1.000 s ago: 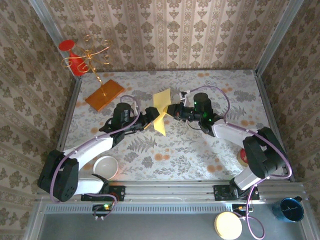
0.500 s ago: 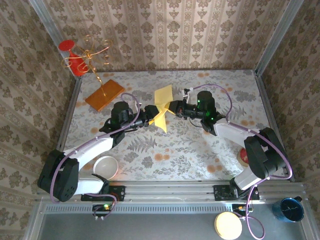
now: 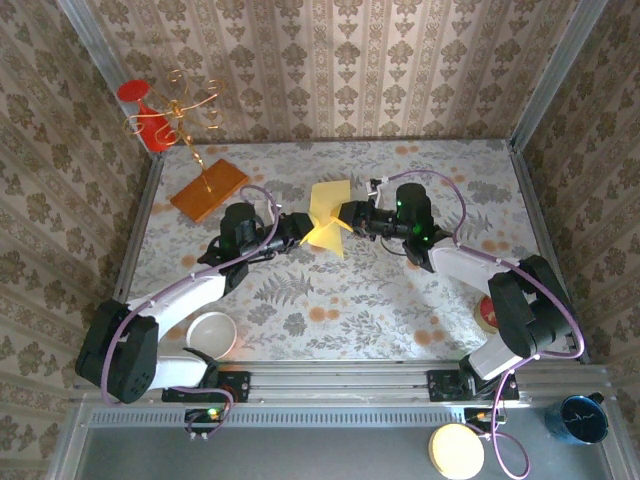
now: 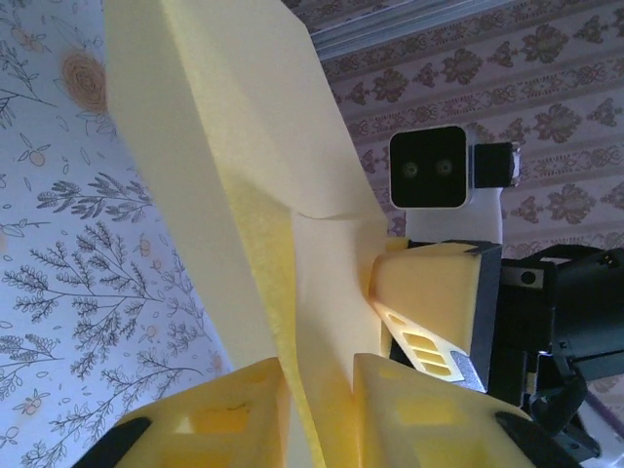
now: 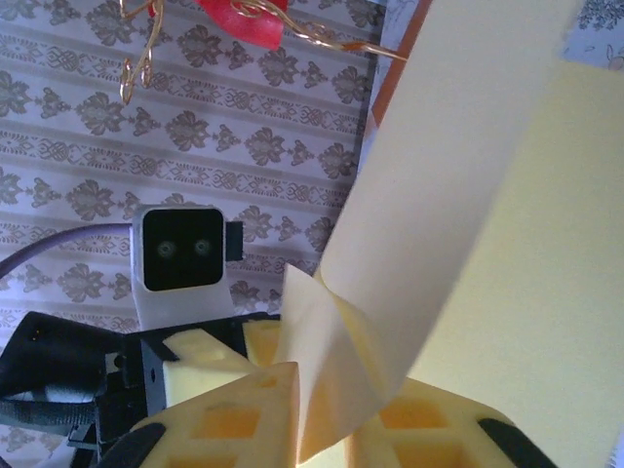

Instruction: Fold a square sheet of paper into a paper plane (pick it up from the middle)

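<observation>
The pale-yellow sheet of paper (image 3: 327, 218) hangs above mid-table, creased and partly folded, between both grippers. My left gripper (image 3: 299, 229) is closing on its left edge. My right gripper (image 3: 349, 216) is slightly open at its right edge. In the left wrist view the paper (image 4: 244, 175) runs down between my left gripper's (image 4: 317, 414) foam fingers (image 4: 224, 419), and the right gripper's finger (image 4: 429, 302) presses it from beyond. In the right wrist view a curled flap of the paper (image 5: 458, 195) sits between my right gripper's (image 5: 327, 429) fingers (image 5: 229, 419), with the left gripper's pads (image 5: 200, 351) behind.
An orange board (image 3: 208, 190) with a gold wire stand (image 3: 185, 105) and a red piece (image 3: 145, 115) sit at the back left. A white bowl (image 3: 212, 333) is near the left base. A red roll (image 3: 486, 316) lies by the right arm.
The paper's lower point has lifted and the sheet has turned flatter between the grippers. The right gripper has shifted slightly right; the left has edged back a little.
</observation>
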Controlling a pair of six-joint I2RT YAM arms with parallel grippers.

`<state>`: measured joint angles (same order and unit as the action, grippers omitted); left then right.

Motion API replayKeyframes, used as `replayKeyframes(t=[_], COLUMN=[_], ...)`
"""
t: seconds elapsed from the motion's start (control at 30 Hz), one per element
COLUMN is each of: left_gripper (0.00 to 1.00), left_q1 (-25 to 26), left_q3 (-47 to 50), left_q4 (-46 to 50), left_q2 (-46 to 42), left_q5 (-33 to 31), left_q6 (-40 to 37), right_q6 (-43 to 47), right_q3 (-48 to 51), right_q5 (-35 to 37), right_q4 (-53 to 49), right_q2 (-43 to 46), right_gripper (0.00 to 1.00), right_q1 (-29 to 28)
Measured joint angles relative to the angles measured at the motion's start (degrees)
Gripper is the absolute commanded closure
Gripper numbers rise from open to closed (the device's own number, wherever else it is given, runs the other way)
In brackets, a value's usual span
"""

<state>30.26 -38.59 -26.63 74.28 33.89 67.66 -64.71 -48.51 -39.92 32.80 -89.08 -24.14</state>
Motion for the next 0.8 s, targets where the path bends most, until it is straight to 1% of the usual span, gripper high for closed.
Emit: replayKeyframes(t=[0.13, 0.2, 0.27, 0.37, 0.47, 0.53, 0.6, 0.67, 0.8], left_gripper=[0.86, 0.88, 0.9, 0.91, 0.92, 0.93, 0.93, 0.93, 0.94], left_q1=[-0.55, -0.81, -1.11, -1.11, -1.07, -0.63, 0.26, 2.25, 6.95], left_q3=[0.0, 0.0, -0.02, -0.39, -3.52, -7.32, -12.09, -18.08, -26.88], left_q4=[0.28, 1.07, 2.67, 8.57, 20.15, 28.68, 37.11, 45.27, 56.65], left_q2=[0.02, 0.02, 0.02, 0.02, 0.02, 0.02, 0.11, 0.96, 4.9], left_q5=[-0.02, -0.09, -0.39, -1.88, -5.6, -9.75, -15.26, -22.21, -35.82], left_q6=[-0.72, -1.75, -3.26, -7.5, -14.38, -19.76, -25.2, -30.84, -38.93], right_q6=[0.31, 1.29, 2.84, 6.12, 10.03, 12.44, 14.47, 16.31, 18.56], right_q3=[1.29, 1.49, 1.51, 1.49, 1.42, 1.27, 0.81, 0.22, -0.15], right_q5=[0.07, 0.52, 1.53, 4.44, 8.61, 11.37, 13.84, 16.11, 19.74], right_q4=[-1.86, -4.28, -7.43, -13.86, -21.18, -25.55, -29.22, -32.15, -36.11], right_q2=[1.16, 2.19, 3.52, 6.19, 9.01, 10.75, 12.07, 12.96, 14.05], right_gripper=[0.66, 0.6, 0.57, 0.53, 0.51, 0.51, 0.5, 0.5, 0.5], right_q1=[0.72, 1.27, 1.84, 2.73, 3.28, 3.32, 3.32, 3.32, 3.48])
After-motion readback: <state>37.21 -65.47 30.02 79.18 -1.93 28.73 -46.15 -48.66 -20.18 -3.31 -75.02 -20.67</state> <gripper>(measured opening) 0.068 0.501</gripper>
